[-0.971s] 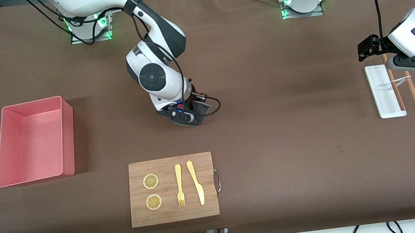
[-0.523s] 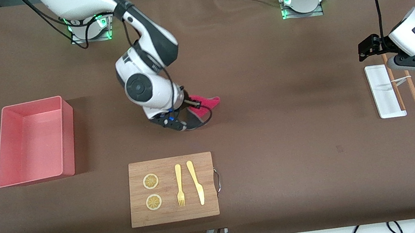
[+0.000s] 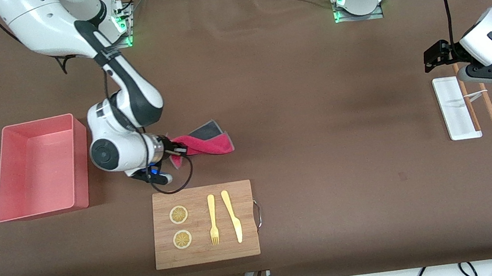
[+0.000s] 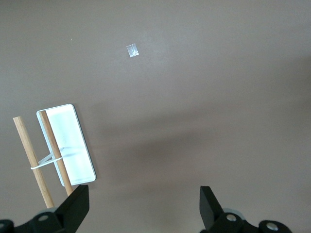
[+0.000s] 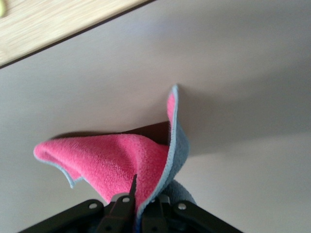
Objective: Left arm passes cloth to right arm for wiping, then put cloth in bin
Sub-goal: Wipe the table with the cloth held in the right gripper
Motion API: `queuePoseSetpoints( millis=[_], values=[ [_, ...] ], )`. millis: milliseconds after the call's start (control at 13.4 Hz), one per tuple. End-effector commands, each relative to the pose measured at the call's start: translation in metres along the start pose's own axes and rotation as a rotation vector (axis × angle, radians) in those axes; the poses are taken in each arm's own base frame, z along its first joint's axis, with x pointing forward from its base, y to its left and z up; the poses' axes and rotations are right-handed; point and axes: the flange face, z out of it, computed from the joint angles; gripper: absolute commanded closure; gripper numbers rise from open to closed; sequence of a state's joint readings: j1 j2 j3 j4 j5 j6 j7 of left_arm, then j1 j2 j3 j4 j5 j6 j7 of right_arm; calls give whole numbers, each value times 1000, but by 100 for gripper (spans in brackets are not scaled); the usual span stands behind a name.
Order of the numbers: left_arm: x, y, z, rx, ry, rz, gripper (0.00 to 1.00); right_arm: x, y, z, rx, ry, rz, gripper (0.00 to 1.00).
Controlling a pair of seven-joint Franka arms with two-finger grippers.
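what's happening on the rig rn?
The right gripper is shut on the pink cloth, which hangs over the table just behind the wooden board. The bin holds nothing yet. The left gripper waits open over the white tray at its end of the table.

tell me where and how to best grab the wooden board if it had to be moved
Probably by the thin metal handle on the wooden board's short edge toward the left arm's end, coming from above. The board lies flat on the table, leaving no edge to get under.
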State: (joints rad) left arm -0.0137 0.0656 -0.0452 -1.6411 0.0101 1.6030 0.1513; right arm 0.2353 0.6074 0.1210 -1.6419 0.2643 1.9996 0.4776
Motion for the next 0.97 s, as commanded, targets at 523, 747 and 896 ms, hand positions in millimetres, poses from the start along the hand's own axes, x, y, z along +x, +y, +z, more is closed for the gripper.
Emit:
queuePoseSetpoints(
  millis=[523,747,896],
  values=[
    [0,12,-12,-1,17,12,0,42,183,-63,-163,7,-358,100],
    [0,15,-13,1,15,18,0,34,200,-108,-194,56,-406,100],
    [0,15,-12,2,15,18,0,17,207,-144,-232,65,-410,100]
  ],
)
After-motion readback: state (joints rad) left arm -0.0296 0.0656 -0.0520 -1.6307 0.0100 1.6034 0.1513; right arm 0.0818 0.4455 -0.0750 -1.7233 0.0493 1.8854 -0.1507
